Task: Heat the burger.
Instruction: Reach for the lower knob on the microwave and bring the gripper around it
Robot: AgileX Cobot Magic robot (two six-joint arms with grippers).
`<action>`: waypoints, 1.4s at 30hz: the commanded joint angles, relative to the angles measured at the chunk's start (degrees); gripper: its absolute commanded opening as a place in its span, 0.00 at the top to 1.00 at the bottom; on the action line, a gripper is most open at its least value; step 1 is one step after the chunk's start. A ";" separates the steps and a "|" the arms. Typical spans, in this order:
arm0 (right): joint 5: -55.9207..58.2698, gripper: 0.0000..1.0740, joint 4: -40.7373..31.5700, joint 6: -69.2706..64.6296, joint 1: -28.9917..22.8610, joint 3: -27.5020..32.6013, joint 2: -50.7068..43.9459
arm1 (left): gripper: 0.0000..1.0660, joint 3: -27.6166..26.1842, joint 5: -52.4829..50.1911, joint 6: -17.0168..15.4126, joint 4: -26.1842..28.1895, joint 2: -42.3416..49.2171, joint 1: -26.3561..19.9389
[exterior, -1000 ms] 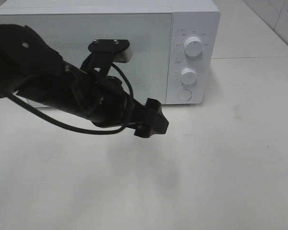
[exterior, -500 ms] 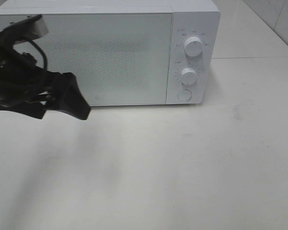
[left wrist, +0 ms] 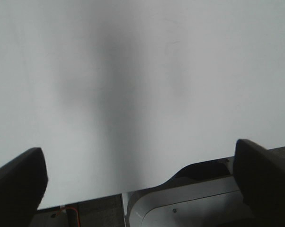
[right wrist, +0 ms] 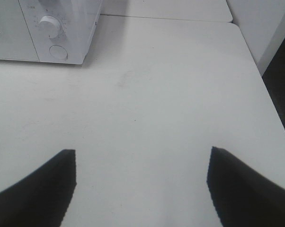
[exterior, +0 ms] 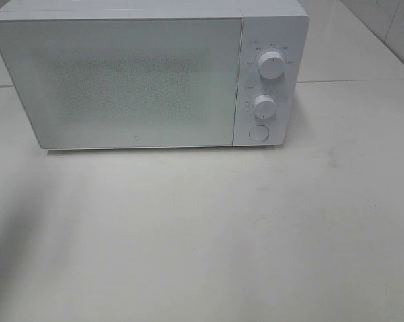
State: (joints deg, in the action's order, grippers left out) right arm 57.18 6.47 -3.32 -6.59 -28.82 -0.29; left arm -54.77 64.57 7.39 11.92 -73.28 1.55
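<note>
- Tabletop (exterior: 256,255): our left arm has swung away from it, out of the high view.
- Microwave (exterior: 135,80): door shut, so we judge heating can begin.
- Left gripper (left wrist: 140,179) and right gripper (right wrist: 141,161): both spread, empty.
- Burger: unseen anywhere; we guess it's inside.

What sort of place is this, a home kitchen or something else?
Probably a robot test bench imitating a kitchen: a white microwave with two dials on a plain white table, and black robot fingers in the wrist views.

A white microwave (exterior: 148,74) sits on the white table (exterior: 256,235).
</note>
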 commanded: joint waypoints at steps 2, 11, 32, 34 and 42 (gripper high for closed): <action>-0.29 0.30 -0.11 -0.34 0.40 0.11 -1.72 | 0.06 0.06 4.98 -4.18 -3.72 4.70 -4.07; -0.29 0.30 -0.11 -0.34 0.40 0.11 -1.72 | 0.06 0.92 7.68 -7.39 -8.82 19.37 -5.84; -0.29 0.30 -0.11 -0.34 0.40 0.11 -1.72 | 0.06 24.47 -3.67 -4.35 -8.82 56.44 -5.84; -0.29 0.30 -0.11 -0.34 0.40 0.11 -1.72 | 0.06 25.10 -3.09 -4.18 -9.05 60.33 -5.84; -0.29 0.30 -0.11 -0.34 0.40 0.11 -1.72 | 0.06 25.10 -3.09 -4.18 -9.17 72.31 -5.84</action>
State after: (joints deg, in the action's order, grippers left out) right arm 57.18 6.47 -3.32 -6.59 -28.82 -0.29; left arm -29.85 62.40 3.09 2.92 -2.98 -4.01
